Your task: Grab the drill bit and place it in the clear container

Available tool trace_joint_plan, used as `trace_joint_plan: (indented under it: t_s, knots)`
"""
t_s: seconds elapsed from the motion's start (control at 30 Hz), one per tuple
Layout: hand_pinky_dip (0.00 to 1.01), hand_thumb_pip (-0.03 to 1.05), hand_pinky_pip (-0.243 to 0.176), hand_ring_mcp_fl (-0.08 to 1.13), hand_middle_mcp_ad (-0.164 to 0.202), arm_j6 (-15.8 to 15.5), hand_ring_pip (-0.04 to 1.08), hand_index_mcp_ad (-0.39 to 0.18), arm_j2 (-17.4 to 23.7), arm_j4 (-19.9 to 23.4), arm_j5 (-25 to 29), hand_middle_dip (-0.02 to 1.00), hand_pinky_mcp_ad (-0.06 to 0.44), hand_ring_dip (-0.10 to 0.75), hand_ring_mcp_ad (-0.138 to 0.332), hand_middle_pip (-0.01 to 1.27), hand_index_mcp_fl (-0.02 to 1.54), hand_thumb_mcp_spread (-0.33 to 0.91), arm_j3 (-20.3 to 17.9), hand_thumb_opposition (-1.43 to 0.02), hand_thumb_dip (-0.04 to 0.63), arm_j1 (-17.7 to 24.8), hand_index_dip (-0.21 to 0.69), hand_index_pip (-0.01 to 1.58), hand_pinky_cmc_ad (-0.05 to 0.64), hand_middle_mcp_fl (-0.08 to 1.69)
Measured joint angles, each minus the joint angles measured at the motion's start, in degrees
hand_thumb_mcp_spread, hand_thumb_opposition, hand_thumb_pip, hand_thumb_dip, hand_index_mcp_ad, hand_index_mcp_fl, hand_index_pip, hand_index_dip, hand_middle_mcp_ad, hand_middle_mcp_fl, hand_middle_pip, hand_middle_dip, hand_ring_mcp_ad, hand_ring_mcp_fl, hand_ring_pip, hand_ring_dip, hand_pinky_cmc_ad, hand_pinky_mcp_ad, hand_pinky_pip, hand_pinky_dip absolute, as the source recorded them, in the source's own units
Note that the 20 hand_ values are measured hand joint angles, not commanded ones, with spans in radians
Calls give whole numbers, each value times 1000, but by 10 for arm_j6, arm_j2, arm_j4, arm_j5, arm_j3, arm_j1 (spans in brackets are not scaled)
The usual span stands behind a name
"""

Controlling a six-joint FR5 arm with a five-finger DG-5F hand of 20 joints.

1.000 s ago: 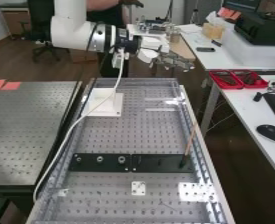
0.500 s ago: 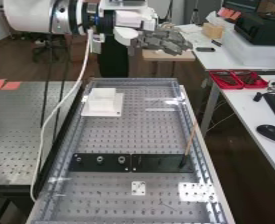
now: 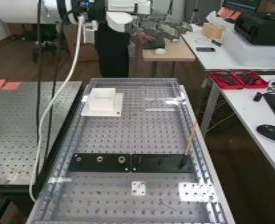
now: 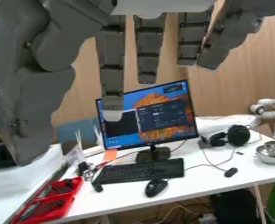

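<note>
Since the earlier frames the white arm (image 3: 28,11) and its dark grey, many-jointed hand (image 3: 155,24) have risen toward the high view's top edge, past the bench's far end; the fingers hang straight and well spread, with nothing between them; a slim copper-brown rod (image 3: 190,137) stands slightly tilted at one end of the long black bar (image 3: 154,162) on the perforated grey bench (image 3: 108,192), though whether it is the drill bit I cannot tell
</note>
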Motion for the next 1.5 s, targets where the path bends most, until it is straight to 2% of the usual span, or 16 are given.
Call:
trace_joint_plan:
  t_s: [0.1,0.3,0.77,0.93,0.97,1.03,1.1,1.13,1.2,1.23,1.27,1.3,1.4,1.43,1.5]
  knots:
    - [326,278,-77,30,56,0,110,-87,4,-1,4,253,150,87,197,119,691,393,1,-742,148,-2,653,51,304,227]
    - [353,269,-77,30,56,0,113,-96,11,3,-3,253,150,87,201,119,693,393,1,-742,127,-6,667,37,304,230]
    - [368,269,-79,31,56,-4,110,-87,14,-12,3,253,152,87,197,119,691,393,7,-742,133,-10,682,42,304,227]
    - [368,264,-79,31,56,-14,110,-87,19,-17,-10,253,152,87,197,119,691,393,11,-742,134,-14,686,37,304,227]
    - [368,262,-79,31,56,-16,110,-84,21,-19,-10,253,152,87,197,119,691,396,13,-747,115,-15,688,37,304,227]
    - [367,248,-79,31,58,-20,110,-75,22,-25,-12,253,152,87,201,119,661,379,19,-730,101,-16,688,37,304,227]
    - [368,175,-79,37,58,-24,112,-75,22,-44,-14,251,152,87,202,119,543,367,30,-709,84,-17,686,28,305,227]
    - [368,173,-79,38,61,-25,112,-73,22,-49,-14,251,154,87,202,119,492,346,33,-714,84,-17,672,24,305,227]
    - [375,162,-80,38,70,-29,108,-59,23,-68,-18,250,152,87,202,119,323,321,43,-684,70,-17,579,17,307,195]
    - [382,154,-82,47,72,-30,108,-63,25,-71,-17,243,152,87,202,117,281,300,44,-682,54,-18,543,23,309,182]
    - [384,147,-89,38,84,-32,108,-40,26,-72,-16,234,155,86,201,120,239,284,44,-663,52,-18,480,21,312,185]
    - [394,145,-93,47,93,-36,105,-37,30,-72,-14,223,168,87,216,124,220,283,43,-667,51,-17,443,24,309,187]
    - [396,145,-93,66,91,-52,106,-24,39,-68,-8,204,169,87,216,140,220,269,36,-668,51,-14,379,52,311,216]
    - [396,145,-89,75,89,-61,110,-24,46,-61,-5,202,187,84,215,140,223,272,30,-668,37,-13,353,52,328,216]
    - [401,145,-93,79,96,-65,113,-24,63,-42,-4,194,201,84,232,138,307,272,16,-668,37,-12,321,70,340,265]
